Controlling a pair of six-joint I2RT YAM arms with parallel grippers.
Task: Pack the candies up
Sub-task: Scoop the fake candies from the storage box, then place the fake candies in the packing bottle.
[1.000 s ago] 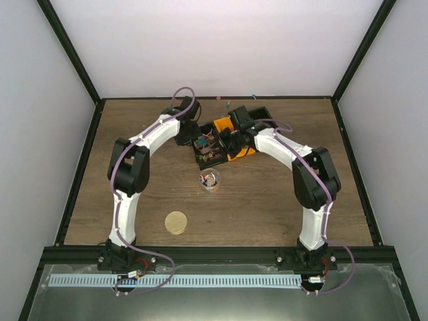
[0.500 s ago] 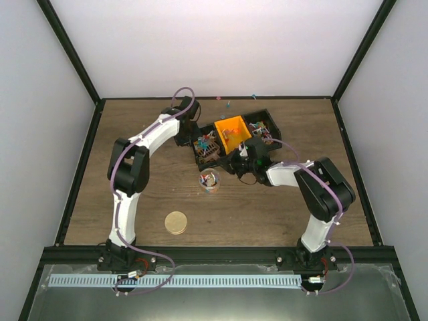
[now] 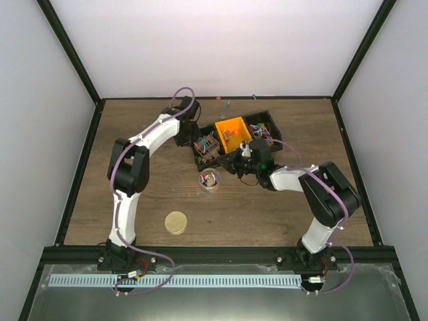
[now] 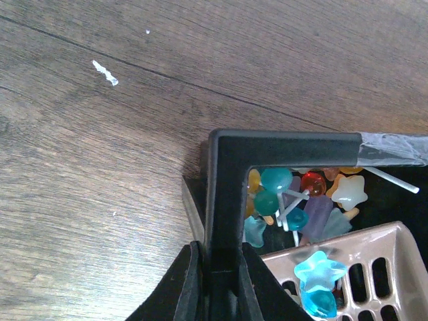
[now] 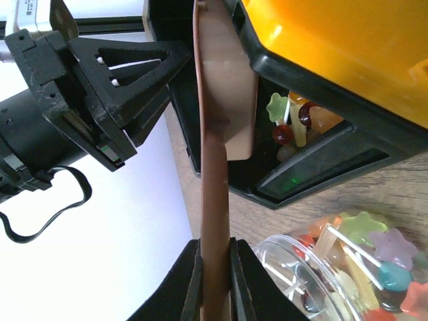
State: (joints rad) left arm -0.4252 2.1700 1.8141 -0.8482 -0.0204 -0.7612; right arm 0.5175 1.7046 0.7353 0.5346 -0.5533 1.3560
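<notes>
Candies, small lollipops in mixed colours, lie in the black compartment tray (image 3: 265, 118); they also show in the left wrist view (image 4: 294, 194). More fill a clear round jar (image 3: 209, 180) in front of the tray, which also shows in the right wrist view (image 5: 348, 267). A pink slotted scoop (image 3: 207, 146) and an orange bin (image 3: 232, 132) sit in the tray. My left gripper (image 3: 189, 138) is shut on the tray's corner wall (image 4: 224, 200). My right gripper (image 3: 231, 160) is shut on the pink scoop's handle.
A round tan disc lid (image 3: 176, 222) lies on the wooden table near the front left. A few loose candies (image 3: 228, 103) lie by the back wall. A blue star candy (image 4: 317, 281) sits in the scoop.
My right arm has swung down from over the tray to its front side, uncovering the orange bin. The left arm has not moved.
</notes>
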